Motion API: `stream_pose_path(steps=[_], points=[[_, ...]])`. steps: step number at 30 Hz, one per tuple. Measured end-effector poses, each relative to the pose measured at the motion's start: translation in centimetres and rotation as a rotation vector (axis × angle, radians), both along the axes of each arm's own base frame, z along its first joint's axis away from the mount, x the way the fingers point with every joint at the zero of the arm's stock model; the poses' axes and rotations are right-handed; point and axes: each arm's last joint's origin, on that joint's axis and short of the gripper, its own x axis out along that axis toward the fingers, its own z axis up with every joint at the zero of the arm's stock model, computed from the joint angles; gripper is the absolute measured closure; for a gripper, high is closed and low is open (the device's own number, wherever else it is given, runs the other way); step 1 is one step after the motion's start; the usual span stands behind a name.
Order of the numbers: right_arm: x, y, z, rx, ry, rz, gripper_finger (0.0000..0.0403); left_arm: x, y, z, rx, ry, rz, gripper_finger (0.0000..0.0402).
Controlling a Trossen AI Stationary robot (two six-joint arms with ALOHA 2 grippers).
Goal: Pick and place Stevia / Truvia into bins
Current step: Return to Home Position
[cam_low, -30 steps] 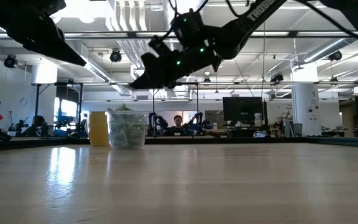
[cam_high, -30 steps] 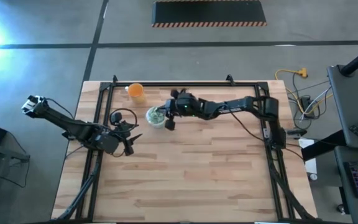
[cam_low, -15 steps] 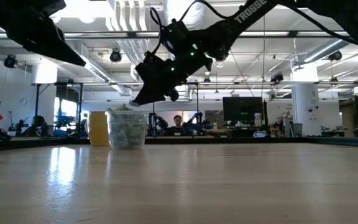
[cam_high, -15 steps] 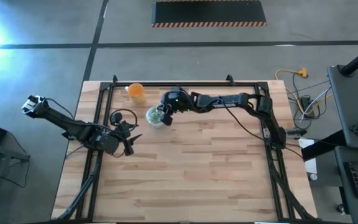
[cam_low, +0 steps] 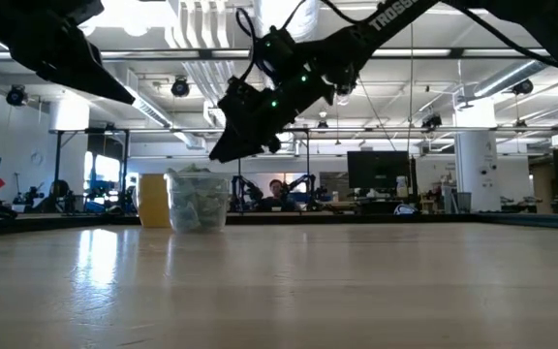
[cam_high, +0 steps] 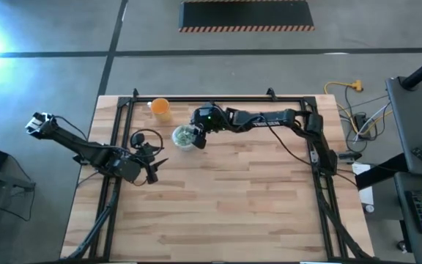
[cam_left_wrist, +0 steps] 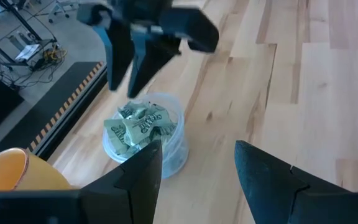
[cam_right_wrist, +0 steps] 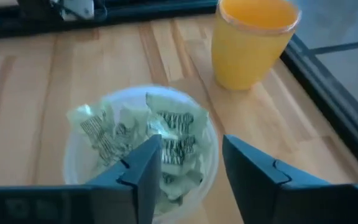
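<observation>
The clear cup, the bin, stands on the table's far left part, heaped with pale green-and-white Stevia sachets. My right gripper hangs open just above the cup's right rim, fingers slanting down toward it, nothing between them. My left gripper waits open near the table's left edge, pointing at the cup from the near side and well short of it.
An orange cup stands just beyond the clear cup, toward the far left corner. A black metal frame runs along the table's far and side edges. Bare wooden tabletop stretches across the middle and near side.
My right gripper has opened and tilted down above the clear cup's right rim, and has dipped toward it. The cup and its sachets have stayed in place.
</observation>
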Motion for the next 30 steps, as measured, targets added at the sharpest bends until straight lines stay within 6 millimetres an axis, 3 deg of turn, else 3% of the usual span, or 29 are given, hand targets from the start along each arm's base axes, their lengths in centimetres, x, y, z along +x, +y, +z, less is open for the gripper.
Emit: stream_pose_path(steps=[7, 14, 17, 19, 23, 30], points=[[-2.1, 1.6, 3.8, 0.015, 0.072, 0.047, 0.0227, 0.2, 0.0, 0.3, 0.006, -0.031, 0.0, 0.0217], [-5.8, 5.8, 8.5, -0.074, 0.059, 0.191, 0.0227, 0.3, 0.7, 2.1, 0.141, -0.234, 0.258, 0.0217], [-8.5, 7.0, 10.2, -0.11, 0.004, 0.219, 0.0228, 0.9, 0.4, 2.1, 0.242, -0.182, 0.133, 0.0217], [-10.6, 7.5, 10.9, -0.132, -0.038, 0.228, 0.023, 1.3, 0.1, 2.6, 0.273, -0.217, -0.057, 0.0217], [-15.1, 8.3, 10.8, -0.16, -0.131, 0.226, 0.0234, 1.3, 0.2, 3.4, 0.346, -0.361, -0.404, 0.0217], [-22.2, 9.5, 8.9, -0.231, -0.315, 0.228, 0.0232, 1.0, 3.6, 3.2, 0.334, -0.467, -0.447, 0.0217]])
